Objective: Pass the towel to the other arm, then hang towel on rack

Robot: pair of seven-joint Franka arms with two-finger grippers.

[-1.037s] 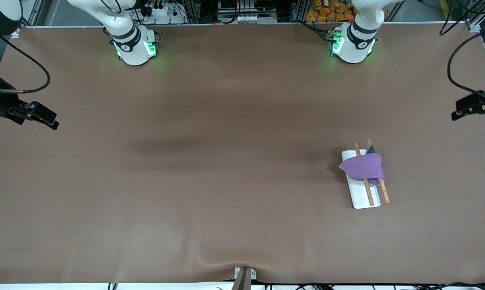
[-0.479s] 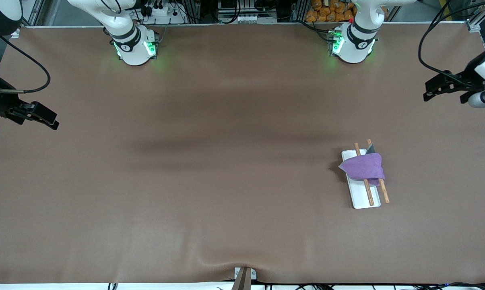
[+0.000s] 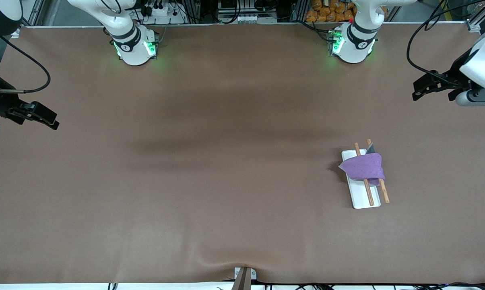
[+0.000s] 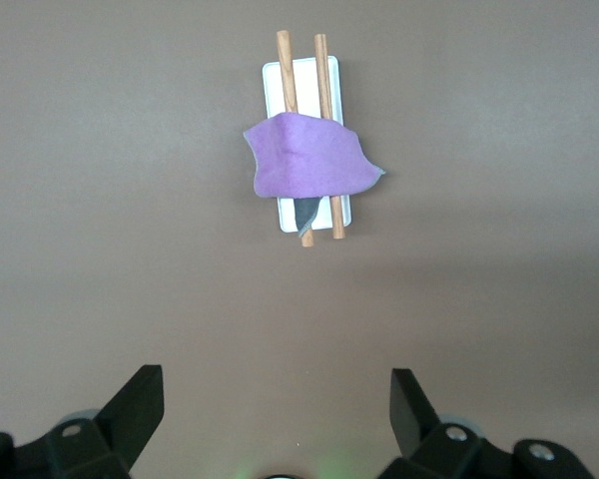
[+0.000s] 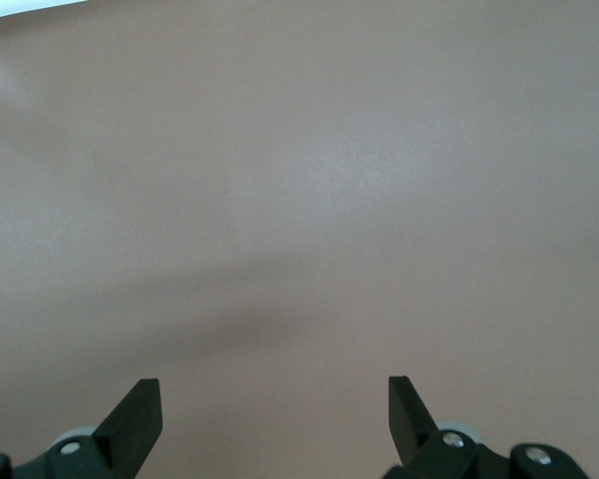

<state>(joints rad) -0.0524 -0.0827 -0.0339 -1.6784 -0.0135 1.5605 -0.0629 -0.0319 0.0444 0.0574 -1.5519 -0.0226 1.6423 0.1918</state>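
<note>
- The left gripper [image 3: 417, 89] hangs over the table's edge at the left arm's end, near the corner on the robots' side; its fingers [image 4: 135, 409] are spread wide and hold nothing.
- The right gripper [image 3: 51, 121] hangs over the edge at the right arm's end, released and empty as well; this arm waits, and its wrist view shows only bare table [image 5: 299, 200].
- The towel [image 3: 365, 167] lies draped across both wooden rods of the rack [image 3: 361, 197], bunched toward the rods' end that points to the robots' side, with the white base and the other rod ends left bare.
- The rack stands in the left arm's half of the table, its long axis running roughly from the robots' edge toward the camera's edge, slightly slanted.
- The left gripper is much the nearer one; from it the towel lies toward the camera's edge and inward, well apart.
- By the look of it the hanging is done, so no further grasp seems needed.
</note>
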